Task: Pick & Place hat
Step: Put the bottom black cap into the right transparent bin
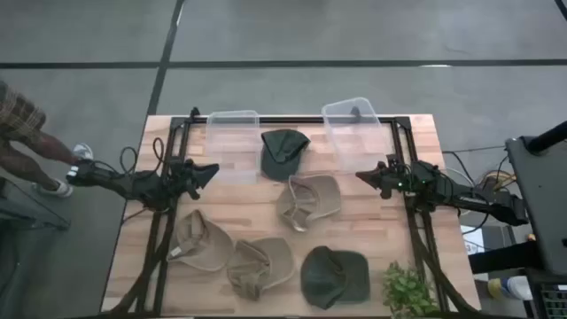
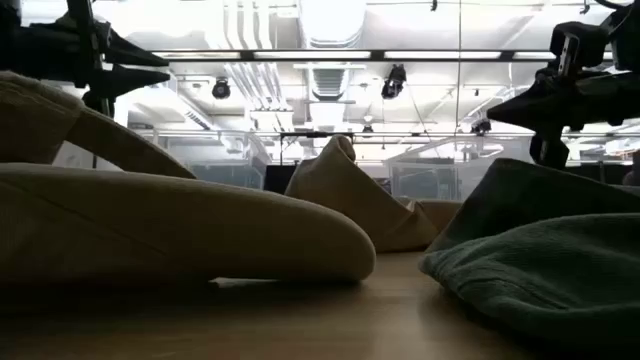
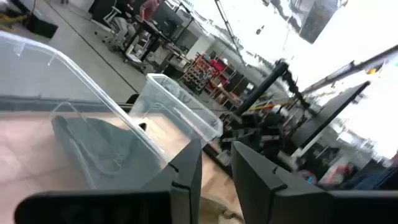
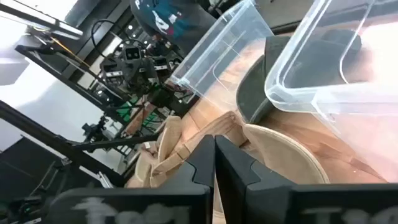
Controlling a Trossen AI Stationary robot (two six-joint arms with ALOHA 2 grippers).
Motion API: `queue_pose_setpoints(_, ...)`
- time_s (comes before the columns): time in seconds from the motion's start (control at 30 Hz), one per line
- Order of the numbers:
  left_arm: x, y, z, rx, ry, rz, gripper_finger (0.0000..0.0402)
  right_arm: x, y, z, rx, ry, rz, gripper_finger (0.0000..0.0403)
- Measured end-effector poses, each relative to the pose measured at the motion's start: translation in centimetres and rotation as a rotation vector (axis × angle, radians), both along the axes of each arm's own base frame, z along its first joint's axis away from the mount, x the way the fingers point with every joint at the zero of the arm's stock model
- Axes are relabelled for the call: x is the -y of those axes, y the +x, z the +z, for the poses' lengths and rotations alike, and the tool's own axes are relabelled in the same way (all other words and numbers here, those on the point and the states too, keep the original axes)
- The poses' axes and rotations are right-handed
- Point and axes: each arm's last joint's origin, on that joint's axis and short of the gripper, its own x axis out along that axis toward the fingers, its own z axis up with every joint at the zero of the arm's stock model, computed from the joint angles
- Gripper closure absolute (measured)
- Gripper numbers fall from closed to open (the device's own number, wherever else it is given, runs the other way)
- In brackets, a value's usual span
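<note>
While both arms hang above the table with nothing between their fingers, the step in hand looks like choosing a hat and coming down on it.

The left gripper [image 1: 205,171] sits at the left of the high view, beside the left clear bin [image 1: 232,144]; its fingers stand slightly apart in its wrist view, released. The right gripper [image 1: 366,176] is at the right, just below the right clear bin [image 1: 353,128], its fingers almost together and empty.

Five hats lie on the wooden table [image 1: 416,252]:
- a dark green hat [image 1: 283,152] at upper centre, between the bins
- a tan hat [image 1: 309,201] in the middle, upturned
- two more tan hats [image 1: 201,240] [image 1: 259,265] at lower left
- a second green hat [image 1: 334,276] at lower centre

The middle tan hat is nearest the right gripper, so I judge it the natural pick (the task does not say which hat, nor where it goes).

To do it well:
- Open the fingers wider before descending.
- Aim at a single fold of the crown or the brim edge, since soft cloth will slump and slide if only brushed.
- Close firmly, then lift straight up so the hat clears its neighbours and the bin wall.

A small plant [image 1: 409,289] sits at lower right, well apart from the work.
</note>
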Motion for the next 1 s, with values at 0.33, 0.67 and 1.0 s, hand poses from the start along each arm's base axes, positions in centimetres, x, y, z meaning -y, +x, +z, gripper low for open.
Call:
queue_pose_setpoints(0.33,0.0,0.0,0.0,0.008,-0.023,-0.001,0.0321,0.0,0.1,-0.1,-0.009,0.002,0.011,0.0394)
queue_pose_setpoints(0.67,-0.3,-0.1,0.0,0.001,-0.02,0.105,0.0321,-0.6,0.2,-0.1,0.022,0.35,0.197,0.0388)
queue_pose_setpoints(1.0,-0.3,-0.1,-0.1,0.038,-0.087,0.102,0.0321,-1.7,1.2,2.4,-0.11,0.493,0.395,0.0296)
